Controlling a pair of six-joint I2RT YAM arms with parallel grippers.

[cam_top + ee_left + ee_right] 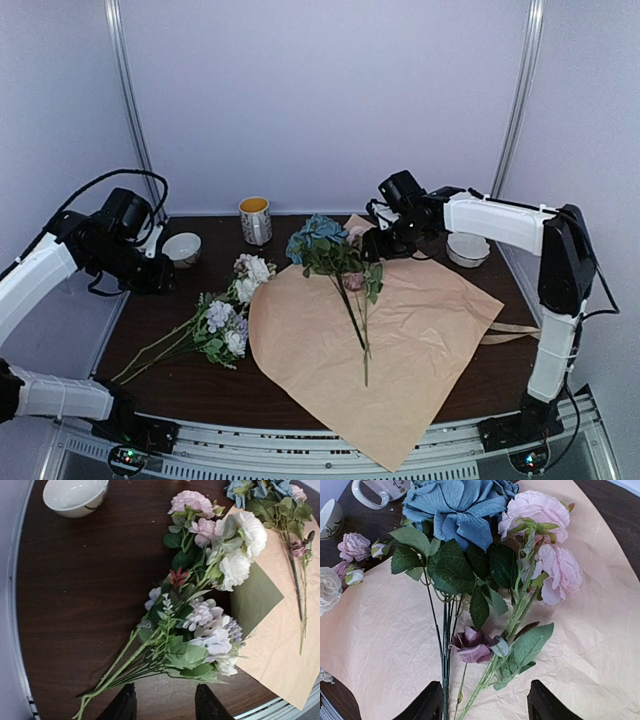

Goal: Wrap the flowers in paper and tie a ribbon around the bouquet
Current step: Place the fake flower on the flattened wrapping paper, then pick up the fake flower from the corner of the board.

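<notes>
The paper (410, 340) lies spread with its tan face up, one corner folded to show sage green (255, 597). On it rest blue and pink flowers (330, 255), their stems pointing to the near edge. A second bunch of white, pink and lavender flowers (210, 605) lies on the bare table left of the sheet. My right gripper (485, 707) is open above the paper, the green stems (445, 670) lying well below its fingers untouched. My left gripper (165, 707) is open high above the table, holding nothing. A tan ribbon (512, 332) pokes out past the paper's right edge.
A white mug (255, 220) stands at the back centre. One white bowl (182, 247) sits at the back left near my left arm, another (467, 250) at the back right under my right arm. The paper overhangs the table's near edge.
</notes>
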